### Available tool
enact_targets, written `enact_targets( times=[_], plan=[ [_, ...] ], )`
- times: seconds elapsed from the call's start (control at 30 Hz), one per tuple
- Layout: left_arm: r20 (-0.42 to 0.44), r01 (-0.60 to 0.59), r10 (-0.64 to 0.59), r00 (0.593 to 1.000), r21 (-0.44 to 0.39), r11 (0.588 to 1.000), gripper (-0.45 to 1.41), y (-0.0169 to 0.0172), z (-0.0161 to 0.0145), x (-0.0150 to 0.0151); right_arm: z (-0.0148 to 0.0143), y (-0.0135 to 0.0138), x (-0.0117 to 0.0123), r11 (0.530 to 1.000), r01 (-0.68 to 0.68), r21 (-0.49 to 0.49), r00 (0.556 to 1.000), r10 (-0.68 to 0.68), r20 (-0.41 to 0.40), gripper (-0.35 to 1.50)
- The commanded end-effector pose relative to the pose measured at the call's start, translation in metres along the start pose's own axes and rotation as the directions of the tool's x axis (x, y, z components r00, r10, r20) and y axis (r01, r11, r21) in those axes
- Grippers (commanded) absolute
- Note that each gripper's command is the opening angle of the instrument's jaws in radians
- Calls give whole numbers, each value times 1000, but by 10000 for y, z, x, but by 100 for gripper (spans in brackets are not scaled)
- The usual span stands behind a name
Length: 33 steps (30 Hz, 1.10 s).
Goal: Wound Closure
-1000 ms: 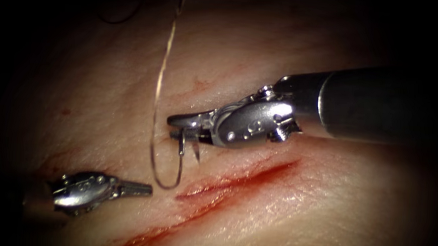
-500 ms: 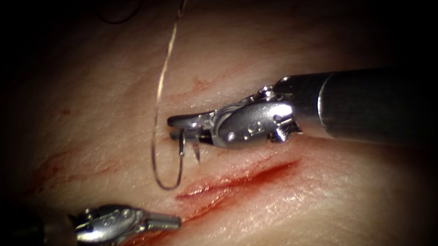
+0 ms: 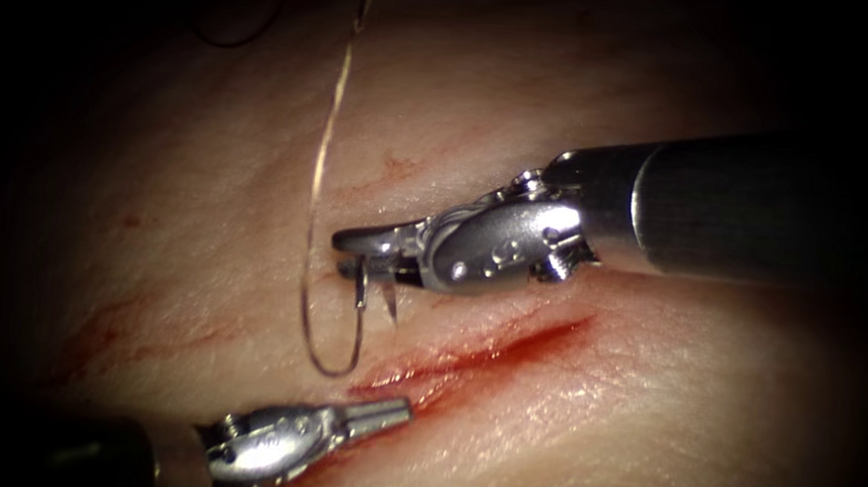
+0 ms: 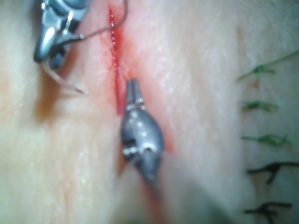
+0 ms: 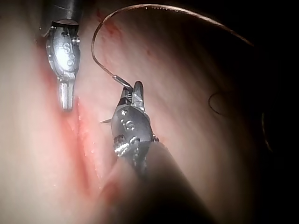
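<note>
My right tool (image 3: 349, 252) reaches in from the right, its jaws shut on the curved needle (image 3: 389, 299) near its thread end. The needle hangs free just above the tissue (image 3: 644, 403), left of the cut (image 3: 508, 348), with its point downward. Thread (image 3: 317, 168) loops down from the needle's end and rises out of view. My left tool (image 3: 401, 408) lies low over the cut's near stretch, jaws shut and holding nothing. The left wrist view shows the left tool (image 4: 132, 84) at the cut (image 4: 114, 56) and the needle (image 4: 65, 81) under the right tool (image 4: 49, 58). The right wrist view shows the right tool (image 5: 135, 88), the thread (image 5: 140, 7) and the left tool (image 5: 65, 105).
Red fluid lines the cut and smears the tissue to its left (image 3: 103, 320). A row of green and dark stitches (image 4: 264, 139) crosses the tissue in the left wrist view. A thin dark strand (image 3: 227, 36) lies on the far tissue.
The left tool has moved right and downward from the left side of the tissue to the cut, still shut. The right tool, needle and thread have stayed put.
</note>
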Motion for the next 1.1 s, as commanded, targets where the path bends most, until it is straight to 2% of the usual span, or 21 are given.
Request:
enact_targets(
  times=[0.03,0.2,0.37,0.53,0.77,1.1],
  plan=[
    [1,4,-4,1000,5,1000,-6,3,4,-10,7,-3,-3,1000,0,-1,1000,0,-3,-35],
    [22,-18,18,1000,36,999,-8,-5,3,-23,6,-3,0,1000,1,-10,1000,-1,-10,-35],
    [36,-30,29,999,29,999,-8,-8,6,-36,7,-6,1,999,35,-10,999,-35,-13,-35],
    [35,-30,29,999,19,999,-10,-7,7,-37,8,-22,5,988,154,0,988,-154,-21,-35],
    [39,-36,35,999,14,999,-13,-6,5,-37,1,-40,12,986,168,-8,985,-168,-32,-35],
    [47,-33,32,998,15,999,-15,-8,7,-40,1,-42,16,985,171,-17,984,-171,-40,-35]
  ],
)
